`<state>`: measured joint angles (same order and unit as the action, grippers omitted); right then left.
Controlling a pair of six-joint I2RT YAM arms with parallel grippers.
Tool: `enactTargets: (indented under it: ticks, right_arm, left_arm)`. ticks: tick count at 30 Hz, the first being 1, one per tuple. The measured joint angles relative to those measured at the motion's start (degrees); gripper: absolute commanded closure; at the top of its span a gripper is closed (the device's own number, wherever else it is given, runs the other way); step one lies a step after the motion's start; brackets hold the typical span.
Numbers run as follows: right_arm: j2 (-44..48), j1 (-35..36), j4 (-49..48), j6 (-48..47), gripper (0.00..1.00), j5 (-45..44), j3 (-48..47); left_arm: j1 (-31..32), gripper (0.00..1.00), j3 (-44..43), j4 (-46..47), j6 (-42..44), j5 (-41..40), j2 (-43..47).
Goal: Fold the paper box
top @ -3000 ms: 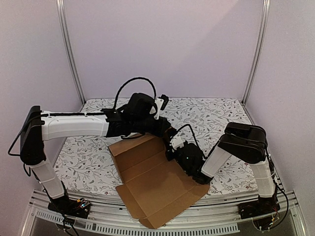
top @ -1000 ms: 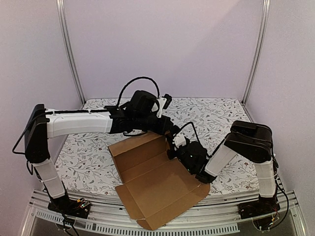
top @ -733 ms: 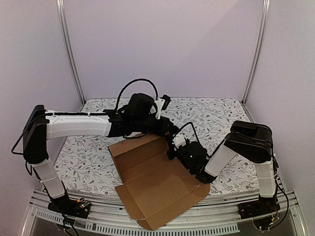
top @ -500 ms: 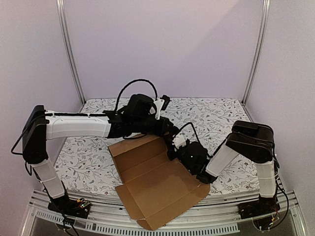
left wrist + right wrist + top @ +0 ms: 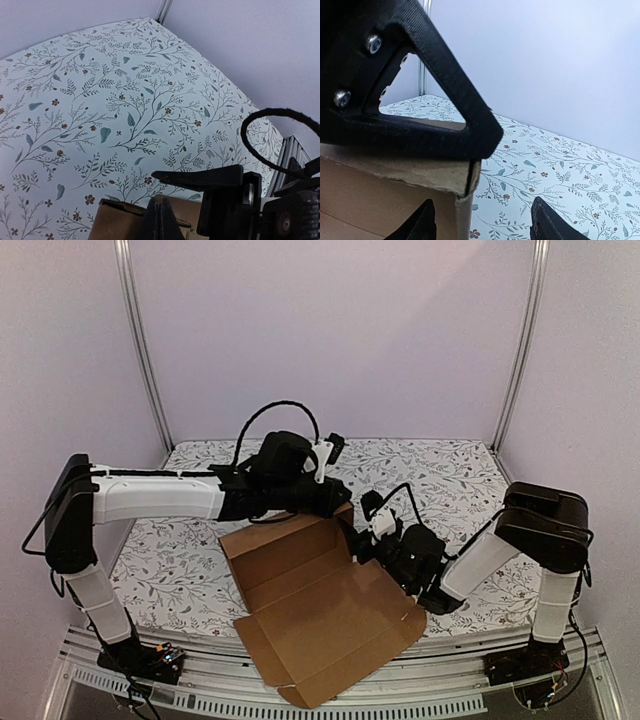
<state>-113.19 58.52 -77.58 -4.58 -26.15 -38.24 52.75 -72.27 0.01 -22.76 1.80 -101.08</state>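
Observation:
The paper box (image 5: 320, 610) is a brown cardboard sheet lying open at the near middle of the table, with its back wall and left side wall raised. My left gripper (image 5: 338, 502) is at the box's far right corner, its fingers pressed together on the top edge of the back wall (image 5: 117, 222). In the left wrist view the left gripper (image 5: 160, 220) shows at the bottom centre. My right gripper (image 5: 362, 538) is open beside that same corner. In the right wrist view the right gripper (image 5: 482, 222) has the cardboard corner (image 5: 465, 197) between its spread fingers, not touching it.
The table has a white cloth with a leaf pattern (image 5: 440, 480). Metal posts and pale walls close it in at the back and sides. The box's front flap hangs over the near edge rail (image 5: 420, 700). The left gripper's black body (image 5: 395, 100) fills the upper left of the right wrist view.
My right arm has swung to the right and its gripper has drawn back a little from the box's corner. The left arm and the box have hardly moved.

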Motion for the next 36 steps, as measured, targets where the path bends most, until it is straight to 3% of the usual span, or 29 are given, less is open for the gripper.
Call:
enactTargets:
  ticks: [3,8,13,16,19,29,36]
  right_arm:
    - [2.7,0.1,0.1,-0.1,0.27,0.2,3.3]
    - [11.0,0.3,2.9,1.1,0.21,1.1,9.8]
    - [25.4,0.3,17.0,5.5,0.15,3.1,10.9]
    - [34.8,0.3,28.0,8.6,0.11,4.9,10.8]
    - [42.5,0.3,38.9,11.9,0.01,6.4,10.8]
    - [64.0,0.3,67.5,20.4,0.01,8.8,13.5]
    - [64.0,0.3,79.2,24.1,0.01,9.4,12.5]
  left_arm:
    - [0.0,0.97,-0.1,-0.8,0.0,-0.1,0.2]
    - [0.0,0.83,-1.6,-3.5,0.7,-0.7,0.3]
    - [0.0,0.68,-3.0,-8.2,1.7,-1.7,1.9]
    - [-0.1,0.66,-3.7,-10.9,2.4,-2.6,3.3]
    - [-0.1,0.62,-4.1,-12.8,2.9,-3.2,5.1]
    - [-0.1,0.59,-3.6,-16.7,3.3,-4.9,12.5]
    - [-0.1,0.55,-0.7,-19.6,3.3,-8.8,16.2]
